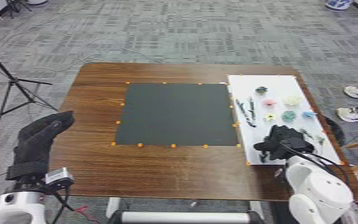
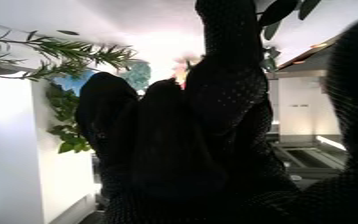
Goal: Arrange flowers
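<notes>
While left hand (image 1: pixel 42 134) hangs loosely open at left edge of worktop (image 1: pixel 95 170), black mat (image 1: pixel 175 115) lies mid-worktop. Farther right, white board (image 1: pixel 264 81) bears small flowers (image 1: pixel 288 116), beyond right hand (image 1: pixel 284 142), its fingers closed; green sprigs (image 2: pixel 78 51) near it.

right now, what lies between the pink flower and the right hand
The small yellow flower, with the teal one beside it, as the head view shows.
</notes>
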